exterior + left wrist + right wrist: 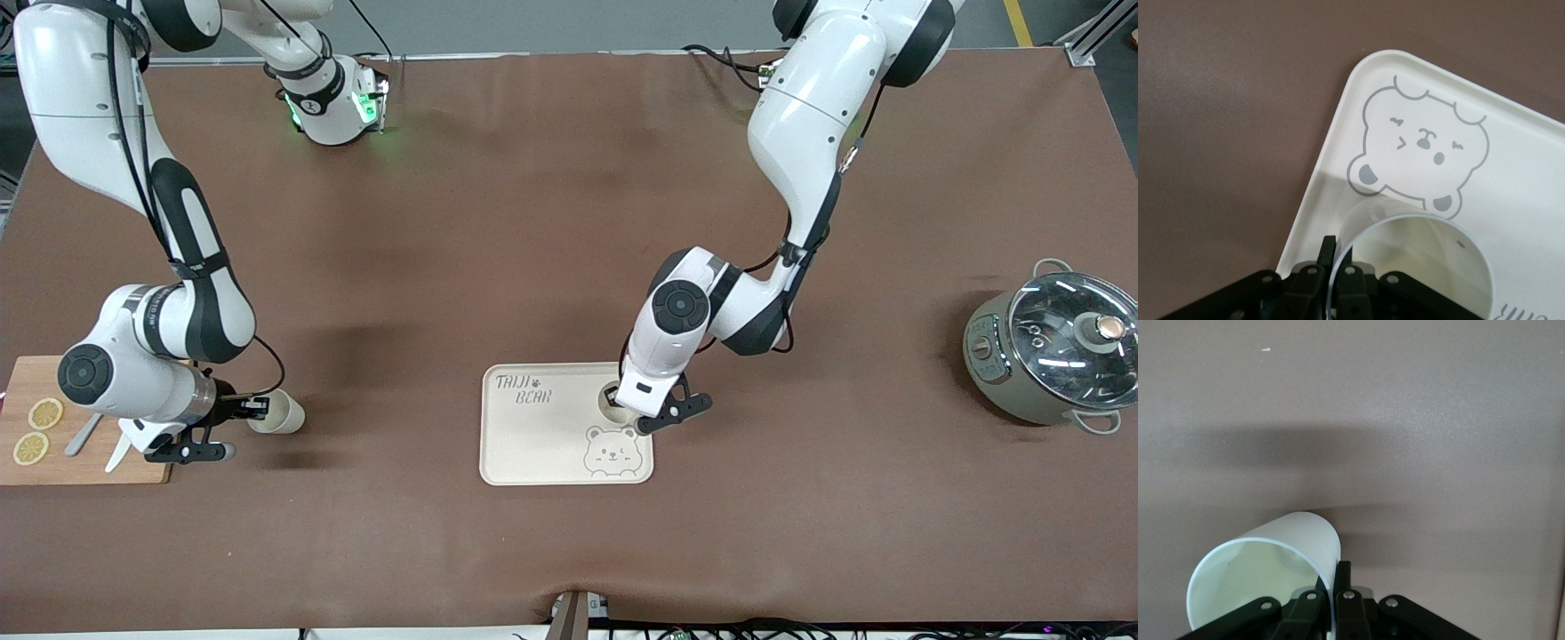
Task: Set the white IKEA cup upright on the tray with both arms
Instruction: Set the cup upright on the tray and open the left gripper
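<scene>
Two white cups show. One cup [612, 396] [1418, 267] stands upright on the cream tray [542, 436] [1511, 153], above the bear drawing at the tray's edge toward the left arm's end. My left gripper [620, 402] [1336, 260] is shut on its rim, one finger inside and one outside. The other cup [283, 413] [1265, 573] stands upright on the brown table beside the wooden board. Its mouth faces up toward my right gripper [258, 409] [1335, 577], which is shut on its rim.
A wooden cutting board [133, 462] with two lemon slices [37, 431] and two knives lies at the right arm's end, under the right wrist. A grey pot with a glass lid [1058, 351] stands at the left arm's end.
</scene>
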`<state>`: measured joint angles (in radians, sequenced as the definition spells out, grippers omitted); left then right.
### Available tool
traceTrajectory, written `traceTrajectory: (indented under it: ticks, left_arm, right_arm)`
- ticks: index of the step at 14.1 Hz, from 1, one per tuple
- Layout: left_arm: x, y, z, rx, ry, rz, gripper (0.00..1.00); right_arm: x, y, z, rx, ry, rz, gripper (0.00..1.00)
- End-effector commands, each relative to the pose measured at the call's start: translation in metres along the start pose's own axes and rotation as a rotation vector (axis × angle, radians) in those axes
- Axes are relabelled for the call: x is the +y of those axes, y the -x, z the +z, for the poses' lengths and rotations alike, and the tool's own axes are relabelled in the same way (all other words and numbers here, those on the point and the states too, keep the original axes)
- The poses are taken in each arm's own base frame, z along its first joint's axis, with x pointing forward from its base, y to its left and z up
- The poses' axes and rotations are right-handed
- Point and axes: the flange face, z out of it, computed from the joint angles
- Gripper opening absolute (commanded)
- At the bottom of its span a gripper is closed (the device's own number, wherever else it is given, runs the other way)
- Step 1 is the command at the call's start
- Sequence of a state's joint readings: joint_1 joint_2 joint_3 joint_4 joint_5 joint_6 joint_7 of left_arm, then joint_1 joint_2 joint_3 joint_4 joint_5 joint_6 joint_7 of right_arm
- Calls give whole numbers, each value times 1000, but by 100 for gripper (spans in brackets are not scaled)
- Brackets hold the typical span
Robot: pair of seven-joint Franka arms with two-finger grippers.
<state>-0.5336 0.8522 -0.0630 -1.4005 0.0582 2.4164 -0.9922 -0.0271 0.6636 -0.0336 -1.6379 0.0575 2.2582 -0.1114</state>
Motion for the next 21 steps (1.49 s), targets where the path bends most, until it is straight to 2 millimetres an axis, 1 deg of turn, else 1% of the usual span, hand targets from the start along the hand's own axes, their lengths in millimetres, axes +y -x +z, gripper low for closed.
traceTrajectory:
  ticks: [1, 2, 3, 4, 6, 7, 8, 9, 10, 11, 13, 15, 16, 17, 18, 20, 21]
  left_arm:
    - [7, 0, -1, 27, 1, -3, 37]
    - [7, 1, -1, 31, -2, 12, 99]
    - [12, 8, -2, 34, -2, 21, 100]
    - [13, 7, -5, 32, 5, 11, 100]
    - [15, 8, -11, 31, 2, -9, 100]
    - [17, 9, -16, 35, 3, -8, 100]
    - [15, 10, -18, 24, -17, -8, 100]
    - [14, 9, -23, 13, -42, -8, 100]
    - [12, 9, -31, 2, -67, -4, 100]
    - [8, 4, -39, -5, -84, -9, 100]
    - [6, -1, -69, -12, -102, 3, 100]
    - [4, -2, -94, -32, -129, 43, 100]
    - [-5, -14, -111, -35, -137, 45, 100]
    - [-16, -28, -129, -37, -138, 53, 100]
    - [-26, -39, -151, -46, -136, 81, 100]
    - [-48, -57, -184, -58, -166, 137, 100]
    - [-66, -75, -203, -51, -161, 149, 100]
  right_arm:
    - [-1, 0, -2, 3, -7, 1, 0]
    - [-2, -2, -5, 7, -7, 3, 0]
    - [-8, -4, -10, 16, -6, 1, 0]
    - [-14, -8, -19, 11, -7, 2, 0]
    - [-24, -15, -47, -41, -15, 43, 0]
    - [-35, -19, -65, -68, -17, 55, 0]
    - [-51, -23, -85, -85, -20, 57, 0]
    - [-65, -26, -103, -99, -26, 93, 0]
    - [-84, -26, -116, -109, -28, 140, 0]
    - [-105, -26, -126, -113, -21, 179, 0]
    - [-156, -25, -144, -93, -10, 280, 0]
    - [-203, -21, -155, -69, 2, 379, 0]
    - [-229, -17, -159, -54, 3, 418, 0]
    - [-249, -14, -162, -39, -1, 455, 0]
    - [-266, -11, -166, -25, -6, 482, 0]
    - [-296, -10, -170, 27, -35, 511, 0]
    - [-312, -8, -170, 55, -53, 527, 0]
